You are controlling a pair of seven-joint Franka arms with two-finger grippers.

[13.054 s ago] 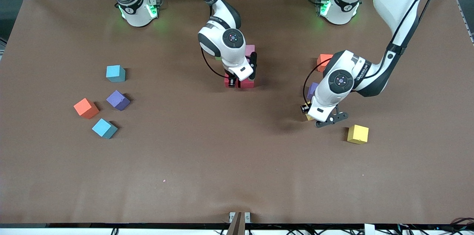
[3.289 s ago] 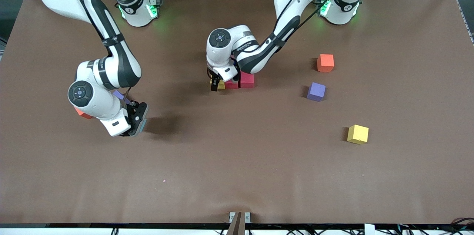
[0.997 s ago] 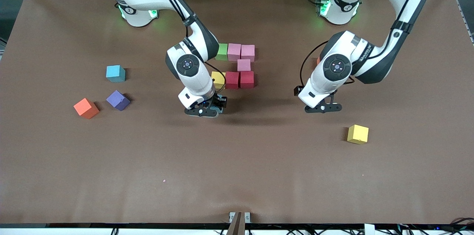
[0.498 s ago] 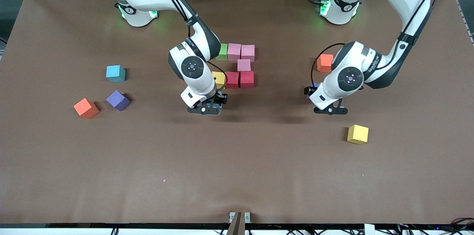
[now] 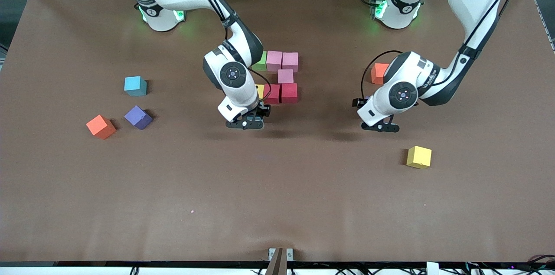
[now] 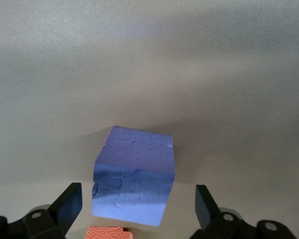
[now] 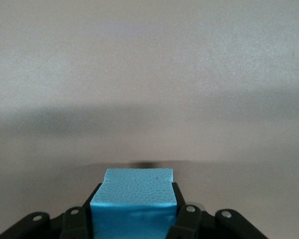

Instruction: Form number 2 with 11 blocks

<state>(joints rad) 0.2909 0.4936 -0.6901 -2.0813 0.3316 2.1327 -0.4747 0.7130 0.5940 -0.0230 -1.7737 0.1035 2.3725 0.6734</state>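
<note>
Nearing yellow block (image 5: 259,90): right gripper (image 5: 247,124) w/ blue block (image 7: 132,201)

Right gripper (image 5: 250,119) carried light blue block (image 7: 133,201) (jaws clamped) beside yellow; left gripper (image 5: 380,126) apparently retreated.

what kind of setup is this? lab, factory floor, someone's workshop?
Most likely a robotics lab bench. Two white arms are bolted along one edge of a brown-covered table, loose foam blocks lie scattered on it, and aluminium framing and cable bundles show past the table's edge. Nothing suggests a production line.
</note>
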